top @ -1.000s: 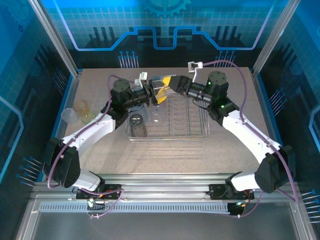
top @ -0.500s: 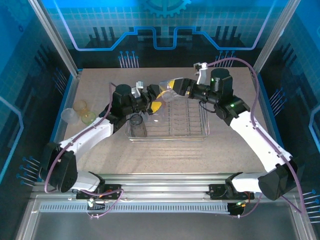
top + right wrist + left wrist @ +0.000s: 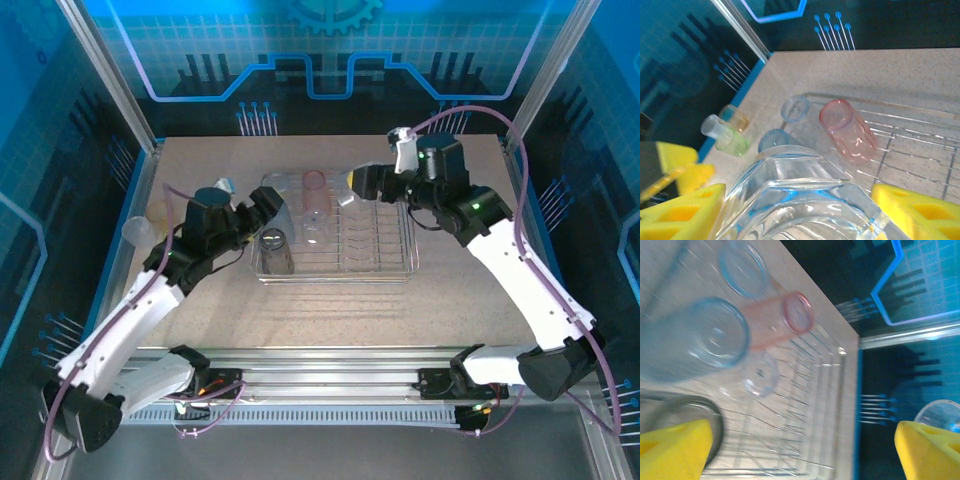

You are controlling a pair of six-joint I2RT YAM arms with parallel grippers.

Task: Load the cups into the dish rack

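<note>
The right gripper (image 3: 800, 212) grips a clear cup (image 3: 790, 190) between yellow pads above the far edge of the dish rack (image 3: 385, 250), mid-bench. The left gripper (image 3: 800, 447) hangs wide open, empty, at the rack's left edge. Best lowered mouth down, clear of the pink cup (image 3: 847, 131)

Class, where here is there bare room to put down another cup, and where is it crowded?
Free: the right half of the rack, bordered by its right rim and the pink cup; also the bare table in front of the rack. Crowded: the rack's left end and the table's left edge, where cups cluster.
</note>
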